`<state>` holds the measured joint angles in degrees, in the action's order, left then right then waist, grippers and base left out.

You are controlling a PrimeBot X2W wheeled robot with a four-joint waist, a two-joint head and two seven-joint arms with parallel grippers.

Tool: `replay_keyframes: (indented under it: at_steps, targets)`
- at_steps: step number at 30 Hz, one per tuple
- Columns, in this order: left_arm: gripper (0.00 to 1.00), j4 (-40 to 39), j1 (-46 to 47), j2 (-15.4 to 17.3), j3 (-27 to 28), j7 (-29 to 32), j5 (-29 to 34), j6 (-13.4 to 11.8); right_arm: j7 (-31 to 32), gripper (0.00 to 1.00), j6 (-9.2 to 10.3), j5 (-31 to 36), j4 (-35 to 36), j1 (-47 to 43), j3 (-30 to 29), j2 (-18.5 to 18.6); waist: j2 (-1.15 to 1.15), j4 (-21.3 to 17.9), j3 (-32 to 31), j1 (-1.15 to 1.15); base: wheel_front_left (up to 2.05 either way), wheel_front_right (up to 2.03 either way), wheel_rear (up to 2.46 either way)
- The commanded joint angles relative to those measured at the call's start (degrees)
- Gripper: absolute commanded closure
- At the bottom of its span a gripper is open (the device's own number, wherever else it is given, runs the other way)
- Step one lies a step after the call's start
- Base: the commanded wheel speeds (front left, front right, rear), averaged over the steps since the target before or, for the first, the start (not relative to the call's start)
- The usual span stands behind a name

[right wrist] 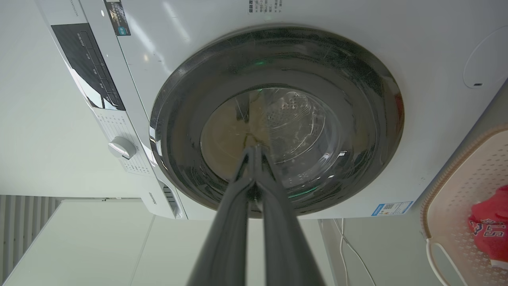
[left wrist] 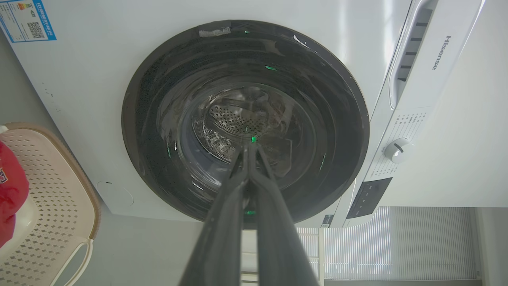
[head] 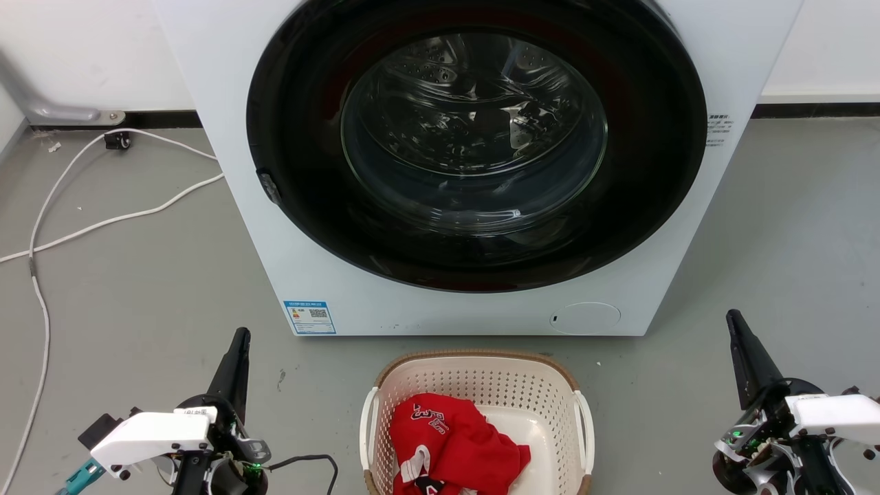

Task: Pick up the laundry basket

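We're holding the left gripper [head: 242, 335] closed: two long dark fingers pressing tip to tip, gripping nothing. Right gripper [head: 733, 317] is doing the same. Both are pointing toward the white front-loading washing machine [head: 447, 315]. The cream-white perforated plastic laundry basket [head: 474, 381], brown woven-look rim, is sitting on the grey floor [head: 137, 295] between them, apart from both, just before the machine, holding a red garment [head: 450, 440].
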<state>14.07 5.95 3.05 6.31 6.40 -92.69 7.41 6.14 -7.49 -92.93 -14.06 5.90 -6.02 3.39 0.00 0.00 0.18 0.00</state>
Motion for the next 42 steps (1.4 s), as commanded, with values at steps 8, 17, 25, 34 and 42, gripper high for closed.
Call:
replay_keyframes:
  at_steps: [8, 17, 25, 34, 42]
  targets:
    - [1.00, 0.06, 0.61, -0.05, 0.23, 0.16, 0.24, 0.19, 0.23, 1.00, 0.00, 0.23, -0.08, 0.67, -0.15, -0.25, 0.00, 0.00, 0.00, 0.00, 0.00, 0.00, 0.00]
    - [1.00, 0.06, 0.61, -0.08, 0.26, 0.19, 0.22, 0.19, 0.30, 1.00, 0.00, 0.29, -0.07, 0.68, -0.22, -0.29, 0.00, 0.00, 0.00, 0.00, 0.00, 0.00, 0.00]
    - [1.00, 0.06, 0.61, -0.10, 0.29, 0.22, 0.20, 0.19, 0.29, 1.00, 0.00, 0.35, -0.08, 0.69, -0.26, -0.33, 0.00, 0.00, 0.00, 0.00, 0.00, 0.00, 0.00]
    - [1.00, 0.06, 0.61, -0.12, 0.31, 0.22, 0.23, 0.19, 0.32, 1.00, 0.00, 0.38, -0.08, 0.70, -0.31, -0.36, 0.00, 0.00, 0.00, 0.00, 0.00, 0.00, 0.00]
    - [1.00, 0.96, -0.79, -0.21, -0.02, -0.08, 0.21, -0.03, 0.12, 1.00, 0.00, 0.22, -0.95, -0.80, -0.11, -0.25, 0.00, 0.00, 0.00, 0.00, 0.00, 0.00, 0.00]
